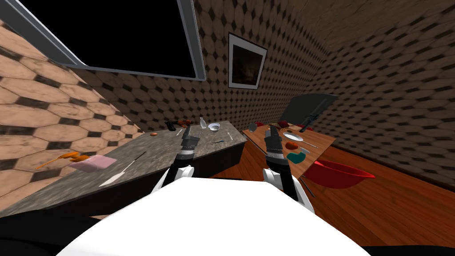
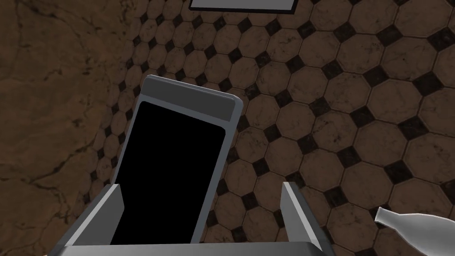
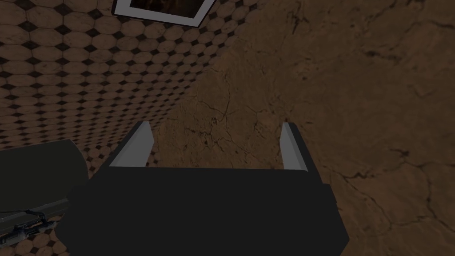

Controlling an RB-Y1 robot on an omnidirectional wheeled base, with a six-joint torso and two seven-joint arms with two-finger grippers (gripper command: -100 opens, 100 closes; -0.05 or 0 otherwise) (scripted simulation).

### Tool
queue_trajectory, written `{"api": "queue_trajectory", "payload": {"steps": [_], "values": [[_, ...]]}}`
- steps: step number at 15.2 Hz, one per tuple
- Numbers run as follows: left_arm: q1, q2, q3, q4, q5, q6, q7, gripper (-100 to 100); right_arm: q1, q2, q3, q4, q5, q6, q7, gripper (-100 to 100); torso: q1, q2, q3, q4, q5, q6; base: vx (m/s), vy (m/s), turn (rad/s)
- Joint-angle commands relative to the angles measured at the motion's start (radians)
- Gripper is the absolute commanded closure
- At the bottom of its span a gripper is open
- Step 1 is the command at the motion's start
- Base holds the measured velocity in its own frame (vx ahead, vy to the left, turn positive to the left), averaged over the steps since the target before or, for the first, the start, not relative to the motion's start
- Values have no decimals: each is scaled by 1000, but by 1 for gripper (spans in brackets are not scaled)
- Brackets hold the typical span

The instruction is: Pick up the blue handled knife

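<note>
Left gripper (image 1: pixel 188 130) is raised over the grey stone counter (image 1: pixel 155 149), fingers (image 2: pixel 113 206) spread and empty. Right gripper (image 1: pixel 270 130) is up beside it, over the gap between the counter and a wooden table (image 1: pixel 322 143), its fingers (image 3: pixel 291 144) also apart, holding nothing.

The blue knife (image 1: pixel 217 142) lies flat on the counter just right of the left gripper, near the counter's right end. A white bowl (image 1: pixel 214 127) and a pale bottle (image 1: pixel 202 123) stand beyond it, by the tiled wall. Further left lie a pale-bladed knife (image 1: pixel 122 171), a pink pad (image 1: pixel 95 162) and an orange thing (image 1: pixel 66 158).

The gap between counter and table is narrow. A red chair stands by the table's near corner. Right of that is open wooden floor (image 1: pixel 382 209).
</note>
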Motion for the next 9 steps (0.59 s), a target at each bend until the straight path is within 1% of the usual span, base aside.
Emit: {"api": "queue_trajectory", "payload": {"steps": [1, 2, 3, 4, 5, 6, 7, 8, 9], "values": [[-12, 31, -7, 7, 22, 50, 32, -100, 0, 0, 0, 0, 0, 0, 0, 0, 0, 0, 0, 0, 0, 0, 9, 1, -107], [-12, 31, -7, 7, 22, 62, 32, -100, 0, 0, 0, 0, 0, 0, 0, 0, 0, 0, 0, 0, 0, 0, 8, 2, -79], [-26, 54, -11, 17, 40, 87, 56, -100, 0, 0, 0, 0, 0, 0, 0, 0, 0, 0, 0, 0, 0, 0, 8, 1, -99], [-26, 54, -11, 17, 40, 103, 56, -100, 0, 0, 0, 0, 0, 0, 0, 0, 0, 0, 0, 0, 0, 0, 8, 3, -80], [-26, 54, -11, 17, 40, 105, 56, -100, 0, 0, 0, 0, 0, 0, 0, 0, 0, 0, 0, 0, 0, 0, 5, 3, -18], [-41, 77, -15, 28, 59, 139, 82, -100, 0, 0, 0, 0, 0, 0, 0, 0, 0, 0, 0, 0, 0, 0, 6, -1, -84], [-41, 77, -15, 28, 59, 150, 82, -100, 0, 0, 0, 0, 0, 0, 0, 0, 0, 0, 0, 0, 0, 0, 6, 1, -90], [-57, 101, -19, 39, 79, 174, 109, -100, 0, 0, 0, 0, 0, 0, 0, 0, 0, 0, 0, 0, 0, 0, 8, 0, -111], [-57, 101, -19, 39, 79, 190, 109, -100, 0, 0, 0, 0, 0, 0, 0, 0, 0, 0, 0, 0, 0, 0, 8, 2, -92]]}}
